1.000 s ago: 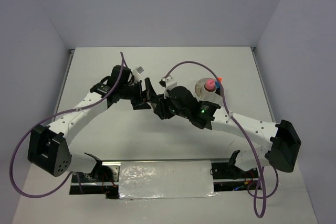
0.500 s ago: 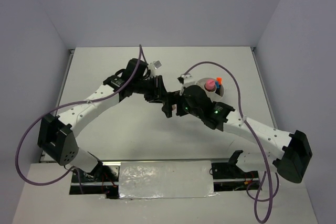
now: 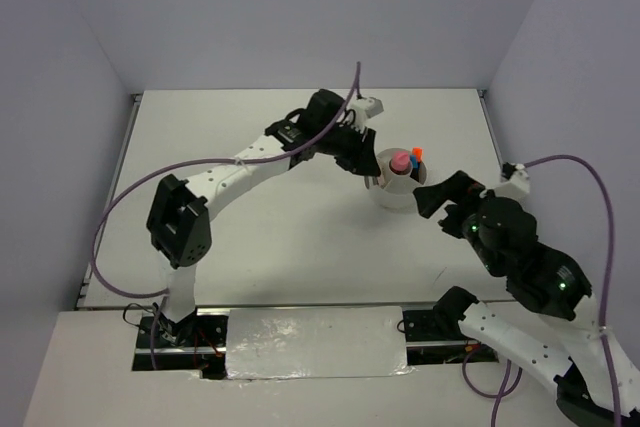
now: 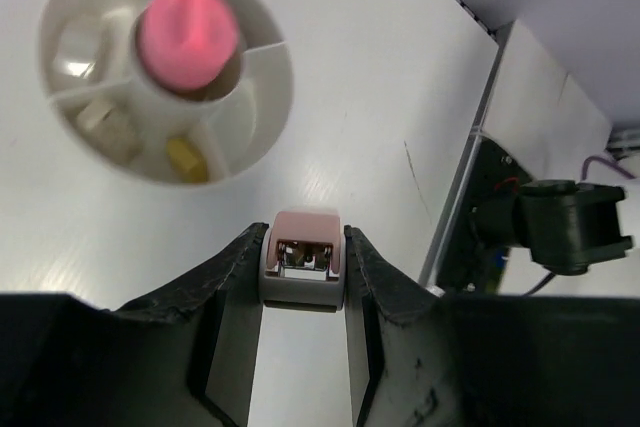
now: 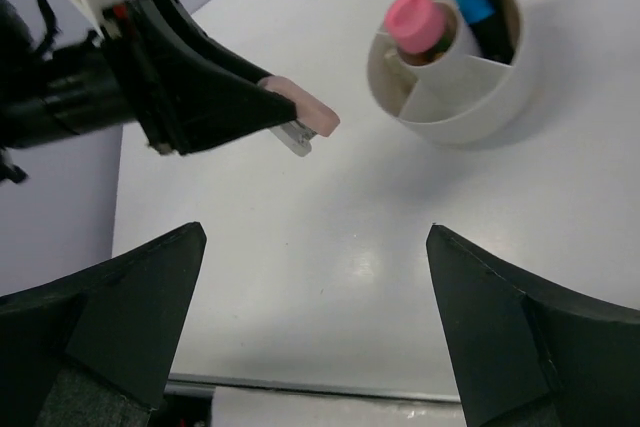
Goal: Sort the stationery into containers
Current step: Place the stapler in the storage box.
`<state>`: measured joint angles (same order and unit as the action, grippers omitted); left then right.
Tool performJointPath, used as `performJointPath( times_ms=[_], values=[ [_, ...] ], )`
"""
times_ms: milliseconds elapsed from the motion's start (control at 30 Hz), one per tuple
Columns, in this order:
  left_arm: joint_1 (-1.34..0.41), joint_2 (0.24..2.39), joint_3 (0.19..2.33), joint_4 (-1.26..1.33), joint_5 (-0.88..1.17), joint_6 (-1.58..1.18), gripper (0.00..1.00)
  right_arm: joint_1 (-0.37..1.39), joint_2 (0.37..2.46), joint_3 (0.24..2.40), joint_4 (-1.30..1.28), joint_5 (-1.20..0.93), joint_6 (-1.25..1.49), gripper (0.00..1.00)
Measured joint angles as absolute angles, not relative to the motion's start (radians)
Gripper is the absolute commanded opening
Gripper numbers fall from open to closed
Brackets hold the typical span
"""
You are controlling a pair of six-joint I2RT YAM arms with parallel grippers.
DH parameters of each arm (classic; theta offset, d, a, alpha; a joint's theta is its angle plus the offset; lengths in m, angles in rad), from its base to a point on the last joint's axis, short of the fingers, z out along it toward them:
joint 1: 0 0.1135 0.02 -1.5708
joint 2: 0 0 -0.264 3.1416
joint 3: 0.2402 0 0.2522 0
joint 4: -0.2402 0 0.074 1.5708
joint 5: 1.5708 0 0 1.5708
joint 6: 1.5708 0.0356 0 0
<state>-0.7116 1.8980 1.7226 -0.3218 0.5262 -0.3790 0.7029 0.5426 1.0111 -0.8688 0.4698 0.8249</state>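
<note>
My left gripper (image 4: 303, 247) is shut on a small pink and grey stationery piece (image 4: 302, 257) with a metal part showing in its end. It hangs just beside the round white tub (image 4: 270, 97), on the tub's left (image 3: 372, 169). The divided tub (image 3: 400, 195) holds a pink cylinder (image 4: 187, 32), markers with blue and orange tips (image 5: 470, 2), and a tan piece (image 4: 187, 157). My right gripper (image 5: 315, 237) stands wide open with nothing in it. It sits to the near right of the tub (image 3: 438, 197), looking at the held piece (image 5: 305, 122).
A pale piece (image 4: 105, 122) lies in another compartment of the tub. The table's right edge and a metal rail (image 4: 470, 177) run past the tub, and walls close in the table at the back and sides.
The two grippers met at mid-table. My left gripper shut on the pink piece and the right one opened. The left arm swung right to the tub, and the right arm drew back.
</note>
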Motion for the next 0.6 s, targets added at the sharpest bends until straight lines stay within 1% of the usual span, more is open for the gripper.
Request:
performJointPath(
  times_ms=[133,233,367,500,600],
  values=[
    [-0.810,2.005,1.858,-0.357,0.501,-0.236,0.00,0.700,0.556,1.170,-1.110,0.555,0.937,1.00],
    [-0.883,2.036,1.905,-0.366,0.472,-0.167,0.00,0.700,0.558,1.221,-1.224,0.583,0.985,1.00],
    [-0.934,2.060,1.942,-0.360,0.444,-0.082,0.00,0.700,0.516,1.232,-1.296,0.588,1.013,1.00],
    [-0.931,2.094,1.975,-0.366,0.410,0.002,0.00,0.700,0.458,1.232,-1.322,0.569,1.025,1.00],
    [-0.926,2.109,1.977,-0.367,0.385,0.057,0.00,0.700,0.453,1.235,-1.335,0.553,1.022,1.00]
  ],
)
